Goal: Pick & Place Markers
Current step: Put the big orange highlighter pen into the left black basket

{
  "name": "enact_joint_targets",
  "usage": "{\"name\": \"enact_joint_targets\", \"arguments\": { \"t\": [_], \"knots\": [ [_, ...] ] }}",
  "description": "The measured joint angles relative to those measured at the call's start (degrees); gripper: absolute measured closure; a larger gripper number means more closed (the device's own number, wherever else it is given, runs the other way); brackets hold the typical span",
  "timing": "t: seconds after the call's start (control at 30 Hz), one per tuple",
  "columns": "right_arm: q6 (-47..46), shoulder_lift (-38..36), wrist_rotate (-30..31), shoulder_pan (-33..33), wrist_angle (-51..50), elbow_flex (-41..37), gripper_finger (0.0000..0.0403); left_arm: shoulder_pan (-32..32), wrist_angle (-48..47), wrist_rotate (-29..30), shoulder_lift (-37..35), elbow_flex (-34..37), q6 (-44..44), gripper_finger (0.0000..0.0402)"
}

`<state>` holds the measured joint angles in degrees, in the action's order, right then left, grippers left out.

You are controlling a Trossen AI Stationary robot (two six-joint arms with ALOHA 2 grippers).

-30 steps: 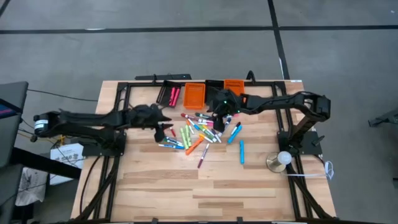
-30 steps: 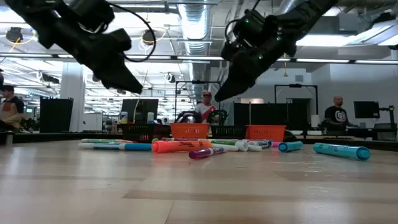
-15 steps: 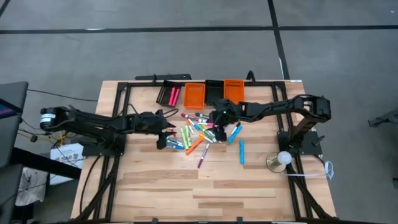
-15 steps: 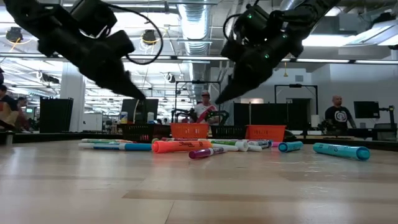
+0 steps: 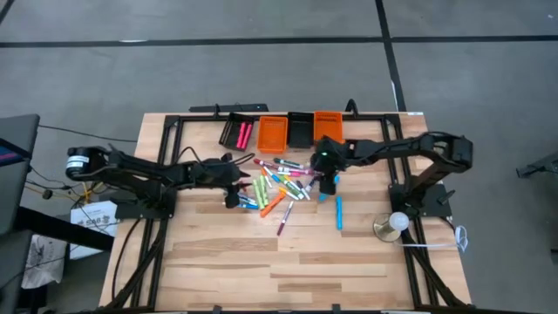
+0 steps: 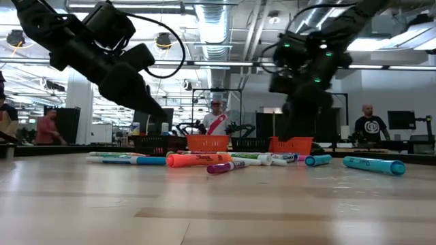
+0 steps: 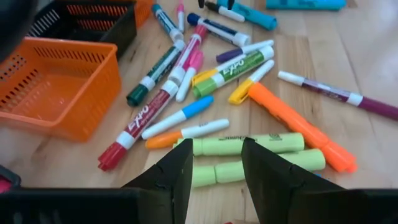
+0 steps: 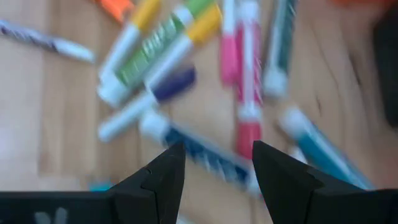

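Wooden worktop (image 5: pixel 218 262) of pale planks, with a large open hall behind and a few people standing far off. Markers (image 5: pixel 277 183) scattered in a loose pile at the middle of the worktop, just in front of a row of small bins (image 5: pixel 272 133) at the far edge — two blue ones (image 5: pixel 338 212) lying apart on the right side.

Left gripper (image 5: pixel 234 185) low at the left rim of the pile, fingers parted and empty, with a pale green marker (image 7: pixel 249 145) lying crosswise just ahead of them. Right gripper (image 5: pixel 326 177) above the right part of the pile, fingers also spread, holding nothing.

To do this step well: choose one marker lying free at the pile's rim, turn the wrist so the fingers come across its thin body, go straight down, and close only when no neighbour lies between the fingers. Better to keep both arms apart — the pile is small.

Hard to make out: right wrist view smeared, so the marker aimed at cannot be told. Contents of the bins mostly hidden; only some pink in the leftmost dark bin (image 5: pixel 237 133). Height of the fingers above the worktop not certain.
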<state>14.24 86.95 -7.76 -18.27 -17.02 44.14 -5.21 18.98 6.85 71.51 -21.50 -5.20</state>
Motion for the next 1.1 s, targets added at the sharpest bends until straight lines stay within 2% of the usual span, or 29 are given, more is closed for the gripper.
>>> {"name": "enact_joint_targets", "arguments": {
  "t": [0.07,0.23,0.4,0.57,0.73,0.93,1.1],
  "knots": [
    [-1.2,-4.4,1.8,-0.8,1.7,-3.8,0.0226,0.0,0.0,0.0,-0.5,0.0,0.1,0.0266],
    [-3.0,-15.6,1.9,-1.9,9.3,-11.5,0.0226,0.0,0.3,0.0,-0.6,0.0,0.2,0.0266],
    [-9.2,-21.0,1.9,-1.3,12.8,-14.6,0.0226,0.0,0.4,0.0,-0.6,0.0,1.0,0.0266],
    [-8.2,-21.1,1.7,0.3,14.5,-14.6,0.0226,0.0,0.4,-0.5,-0.6,0.0,1.0,0.0266],
    [-6.2,-18.9,1.8,0.9,20.3,-14.6,0.0226,0.2,-1.9,-5.3,-0.6,0.0,0.4,0.0266],
    [-3.8,-15.6,1.8,2.9,27.9,-14.6,0.0226,0.4,-4.4,-4.9,-0.6,0.0,-0.8,0.0266],
    [-3.2,-14.4,1.8,4.0,29.8,-14.6,0.0226,0.4,-8.7,-4.9,-2.0,0.0,-0.9,0.0266]
  ]
}}
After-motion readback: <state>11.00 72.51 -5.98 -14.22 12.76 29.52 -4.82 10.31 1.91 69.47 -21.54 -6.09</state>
